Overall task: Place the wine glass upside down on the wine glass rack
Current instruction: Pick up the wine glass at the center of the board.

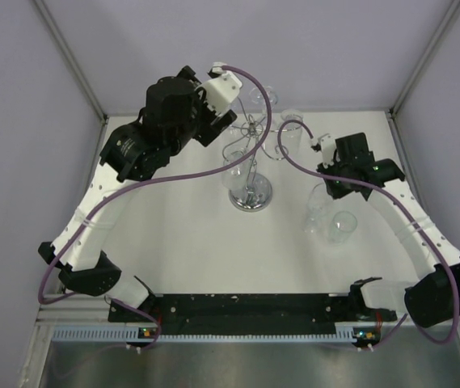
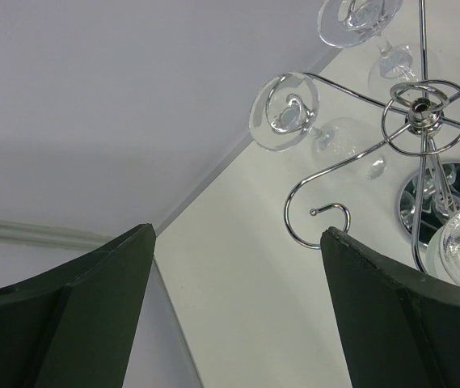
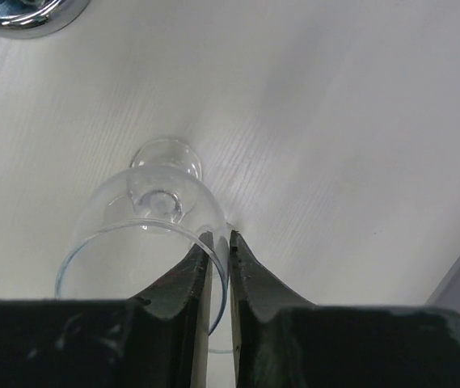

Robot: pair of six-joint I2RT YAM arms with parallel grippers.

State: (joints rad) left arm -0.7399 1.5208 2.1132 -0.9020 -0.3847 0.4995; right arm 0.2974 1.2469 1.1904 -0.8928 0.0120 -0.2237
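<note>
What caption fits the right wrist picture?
The right gripper pinches the rim of a clear stemmed wine glass standing on the white table.

No legible text, no labels, no brand marks, no numbers, no signs

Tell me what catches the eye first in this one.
The chrome rack at the back centre of the table, glasses already hanging foot-up from its scroll arms, with the left hand open near its top. To its right, the right hand pinches the rim wall of an upright wine glass standing on the table.
</note>
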